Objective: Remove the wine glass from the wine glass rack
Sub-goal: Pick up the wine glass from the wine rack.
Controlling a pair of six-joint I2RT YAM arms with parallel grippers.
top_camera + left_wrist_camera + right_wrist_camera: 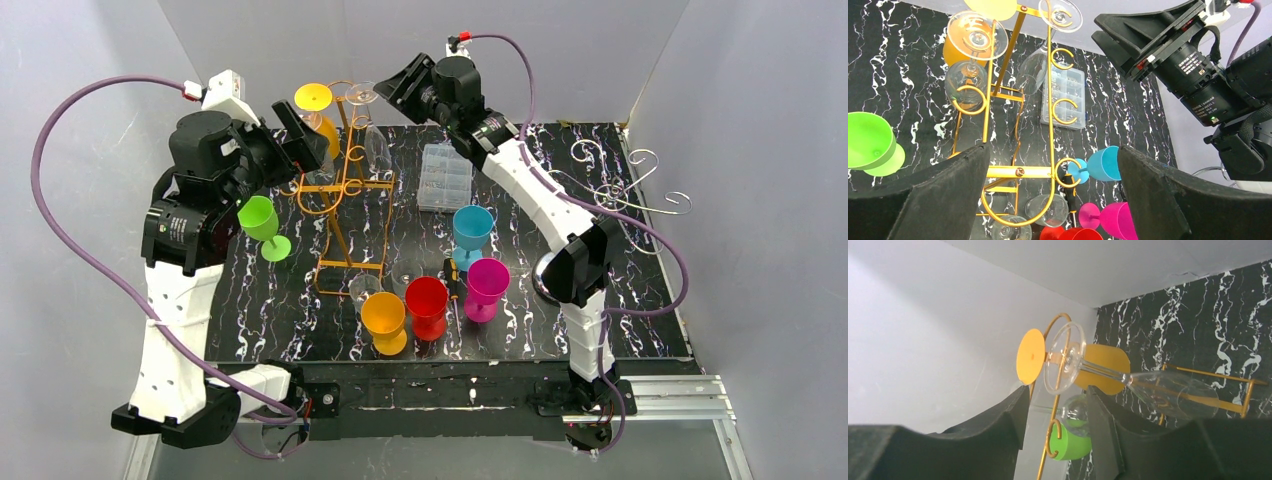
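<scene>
Centre left in the overhead view, the left tool (1053,150) is hanging wide open and empty just left of the gold rack (345,190), so the right tool (1058,392), up at top centre, is sitting nearer the job. In its own wrist view, its fingers are standing at a middling gap with nothing caught between them. The clear wine glass (1128,379) is hanging from the rack's top just beyond the tips, its round foot at frame centre above the gap. Its stem is running off toward the bowl at lower right, so I'm judging the grip is wanted straight ahead, at the foot end.
</scene>
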